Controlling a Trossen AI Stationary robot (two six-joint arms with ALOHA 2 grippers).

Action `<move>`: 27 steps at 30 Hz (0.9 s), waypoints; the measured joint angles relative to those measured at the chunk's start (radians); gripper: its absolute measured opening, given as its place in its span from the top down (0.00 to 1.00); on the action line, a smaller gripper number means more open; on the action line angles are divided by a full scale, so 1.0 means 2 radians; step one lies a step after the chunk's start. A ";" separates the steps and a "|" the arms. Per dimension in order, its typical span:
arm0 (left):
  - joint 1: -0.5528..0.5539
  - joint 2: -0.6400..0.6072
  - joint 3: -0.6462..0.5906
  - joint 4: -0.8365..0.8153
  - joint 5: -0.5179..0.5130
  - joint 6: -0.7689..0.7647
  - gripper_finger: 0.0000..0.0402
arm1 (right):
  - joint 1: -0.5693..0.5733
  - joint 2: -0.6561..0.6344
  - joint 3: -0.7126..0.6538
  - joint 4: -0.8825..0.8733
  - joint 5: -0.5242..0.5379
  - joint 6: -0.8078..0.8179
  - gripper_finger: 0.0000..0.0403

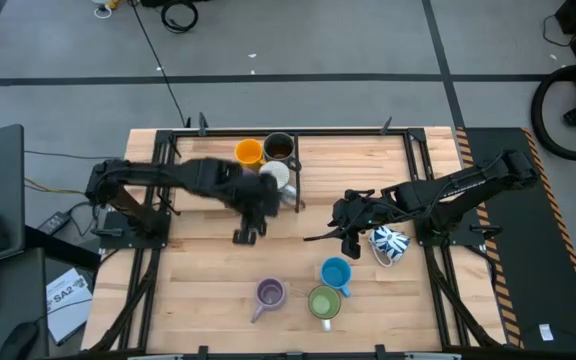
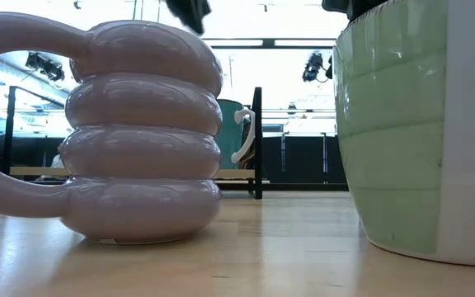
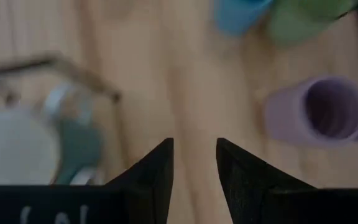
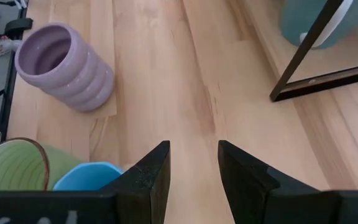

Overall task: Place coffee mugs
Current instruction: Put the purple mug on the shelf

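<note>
Orange, dark and white coffee mugs (image 1: 268,160) apparently sat racked behind the left gripper (image 1: 247,234); purple, blue, green and patterned mugs waited near the right gripper (image 1: 346,240). Both grippers' fingers were narrowly parted, empty.

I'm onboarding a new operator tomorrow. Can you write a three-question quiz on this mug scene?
1. True or false: the left gripper holds a mug.
2. Which mug lies beside the right gripper? A) orange mug B) white mug with blue pattern C) green mug
3. Fill in: the purple mug stands on the table, left of the ____ mug.

Key:
1. False; its fingers stand apart with only bare wood between them.
2. B, the white mug with blue pattern.
3. Green; the green mug stands below the blue mug.
</note>
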 joint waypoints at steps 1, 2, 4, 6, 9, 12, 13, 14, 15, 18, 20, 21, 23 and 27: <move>-0.013 0.000 0.000 0.016 0.000 0.000 0.68 | 0.000 0.000 0.000 0.000 -0.001 0.001 0.65; -0.025 0.000 0.000 0.034 0.000 0.000 0.68 | 0.000 0.000 0.000 0.000 -0.002 0.001 0.65; -0.047 0.001 0.000 0.067 0.000 0.000 0.68 | 0.003 0.000 0.000 0.000 -0.002 0.001 0.65; -0.065 0.001 0.000 0.097 0.000 0.000 0.68 | 0.007 0.000 0.000 0.000 -0.002 0.001 0.65; -0.090 0.001 0.000 0.135 -0.002 0.000 0.68 | 0.013 0.000 0.000 0.000 -0.002 0.001 0.65; -0.110 0.001 0.000 0.161 -0.012 0.000 0.68 | 0.021 0.000 0.000 0.000 -0.003 0.002 0.65; -0.116 0.001 0.000 0.168 -0.017 0.000 0.68 | 0.024 0.000 0.000 0.000 -0.003 0.001 0.65; -0.122 0.002 0.000 0.174 -0.022 0.000 0.68 | 0.026 0.000 0.000 0.000 -0.003 0.002 0.65; -0.127 0.004 0.000 0.180 -0.027 0.000 0.68 | 0.029 0.000 0.000 0.000 -0.003 0.002 0.65; -0.142 0.014 -0.001 0.193 -0.036 0.000 0.68 | 0.038 0.000 0.000 0.001 -0.003 0.002 0.65; -0.151 0.024 -0.001 0.205 -0.036 0.000 0.68 | 0.044 0.000 0.000 0.006 -0.003 0.002 0.65; -0.155 0.030 -0.001 0.204 -0.036 0.000 0.68 | 0.046 0.000 0.000 0.008 -0.003 0.002 0.65; -0.160 0.044 -0.001 0.201 -0.036 0.000 0.68 | 0.052 0.000 0.000 0.011 -0.003 0.002 0.65; -0.167 0.067 -0.001 0.198 -0.036 0.001 0.68 | 0.061 0.000 0.000 0.017 -0.003 0.002 0.65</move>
